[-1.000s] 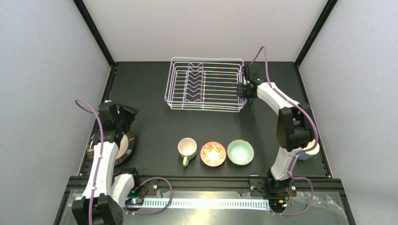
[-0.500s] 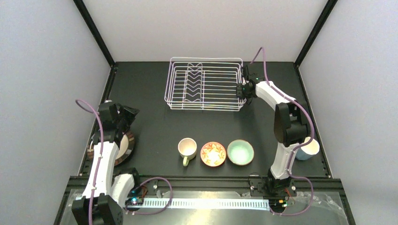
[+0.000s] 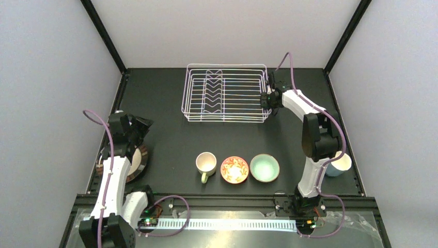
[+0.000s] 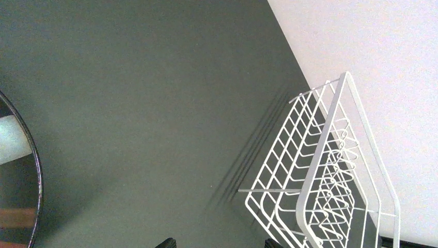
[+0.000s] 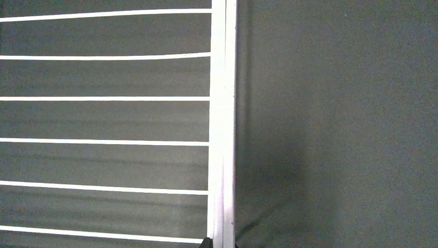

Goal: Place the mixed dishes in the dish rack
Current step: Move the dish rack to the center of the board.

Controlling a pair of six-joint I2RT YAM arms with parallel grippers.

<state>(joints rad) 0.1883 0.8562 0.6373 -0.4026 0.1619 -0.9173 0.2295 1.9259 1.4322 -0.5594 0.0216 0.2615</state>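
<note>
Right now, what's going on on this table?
The right fingers are on the right rim of the dish rack, apparently closed on the wire. The left fingers are open and hold nothing, hovering near the cream plate at the left edge. Nothing is loaded yet: the cream mug, red-orange bowl and mint bowl sit in a row near the front, and the blue mug is at the far right.

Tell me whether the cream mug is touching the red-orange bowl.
Apart. The top view shows a strip of dark table between the cream mug and the red-orange bowl.
</note>
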